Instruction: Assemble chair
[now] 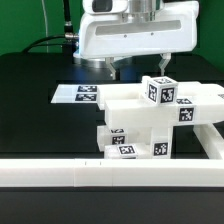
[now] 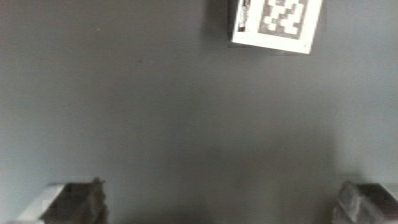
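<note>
The chair's white plastic pieces point(image 1: 150, 118) lie heaped together at the exterior view's middle right. Each carries small black-and-white tags, and a long slab point(image 1: 180, 97) rests across the top of the blocks point(image 1: 125, 140). My gripper point(image 1: 138, 66) hangs above the dark table behind the heap, apart from it. It is open with nothing between its fingers. In the wrist view my gripper point(image 2: 217, 205) shows only its two dark fingertips point(image 2: 71, 200) far apart over bare table. A chair piece appears at the top edge of that view.
The marker board point(image 1: 85, 93) lies flat on the table at the exterior view's left of the heap. A long low white rail point(image 1: 90, 175) runs along the front and turns up the exterior view's right point(image 1: 210, 135).
</note>
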Robot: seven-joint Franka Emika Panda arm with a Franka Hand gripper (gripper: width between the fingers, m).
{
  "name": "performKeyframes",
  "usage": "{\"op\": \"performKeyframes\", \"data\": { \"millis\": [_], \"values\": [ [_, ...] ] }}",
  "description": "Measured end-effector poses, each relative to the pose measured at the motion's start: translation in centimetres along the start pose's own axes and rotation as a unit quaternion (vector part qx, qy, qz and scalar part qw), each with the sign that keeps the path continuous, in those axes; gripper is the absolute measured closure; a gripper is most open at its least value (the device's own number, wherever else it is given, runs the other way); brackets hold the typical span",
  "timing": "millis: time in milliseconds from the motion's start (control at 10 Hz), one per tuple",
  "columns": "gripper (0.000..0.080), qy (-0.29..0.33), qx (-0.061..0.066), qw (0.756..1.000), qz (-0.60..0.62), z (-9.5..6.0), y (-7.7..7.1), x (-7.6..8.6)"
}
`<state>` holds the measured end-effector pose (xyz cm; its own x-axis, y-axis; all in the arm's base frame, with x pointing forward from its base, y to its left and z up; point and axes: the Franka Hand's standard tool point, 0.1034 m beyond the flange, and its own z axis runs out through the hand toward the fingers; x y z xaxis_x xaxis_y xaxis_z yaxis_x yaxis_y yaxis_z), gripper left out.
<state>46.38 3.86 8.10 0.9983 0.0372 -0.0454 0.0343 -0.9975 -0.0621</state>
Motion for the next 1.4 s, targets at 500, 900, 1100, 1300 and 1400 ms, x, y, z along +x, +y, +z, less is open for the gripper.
{"op": "performKeyframes", "data": {
  "millis": [500, 900, 1100, 1300, 1400],
  "values": [
    [0.0150, -0.013, 0.000, 0.999, 0.053, 2.6, -2.1, -2.4],
    [0.0150, -0.007, -0.002, 0.998, 0.055, 2.8, -2.0, -2.3],
    [0.0150, -0.011, -0.012, 0.997, 0.072, 4.6, -2.8, -4.1],
    [0.0150, -0.007, -0.021, 0.997, 0.072, 5.6, -2.4, -4.4],
    [0.0150, -0.008, -0.025, 0.997, 0.075, 6.2, -2.6, -4.6]
  ]
}}
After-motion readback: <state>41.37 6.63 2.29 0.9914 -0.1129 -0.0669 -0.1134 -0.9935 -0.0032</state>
